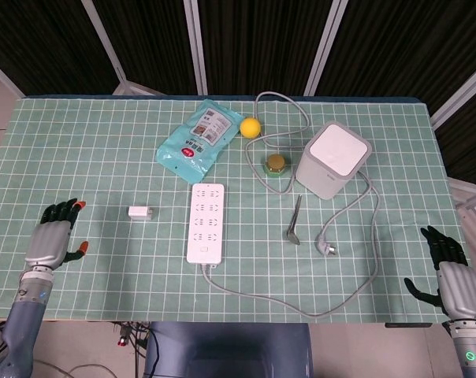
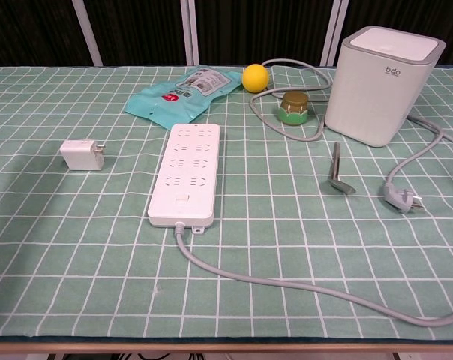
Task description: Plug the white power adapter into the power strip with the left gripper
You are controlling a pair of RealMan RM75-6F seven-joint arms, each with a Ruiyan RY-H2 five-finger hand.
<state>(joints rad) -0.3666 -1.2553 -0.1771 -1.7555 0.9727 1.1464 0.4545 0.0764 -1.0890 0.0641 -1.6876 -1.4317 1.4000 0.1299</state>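
Note:
The white power adapter (image 1: 139, 213) (image 2: 82, 155) lies flat on the green checked cloth, prongs pointing toward the white power strip (image 1: 206, 222) (image 2: 187, 173) a short way to its right. My left hand (image 1: 53, 240) hovers over the cloth near the front left edge, well left of the adapter, fingers spread and holding nothing. My right hand (image 1: 451, 277) sits at the front right corner, open and empty. Neither hand shows in the chest view.
A teal snack pouch (image 1: 196, 140), a yellow ball (image 1: 251, 127), a small green-and-gold jar (image 1: 276, 164) and a white box appliance (image 1: 332, 159) stand behind the strip. A grey tool (image 1: 293, 222), a loose grey plug (image 1: 327, 246) and cables lie to the right.

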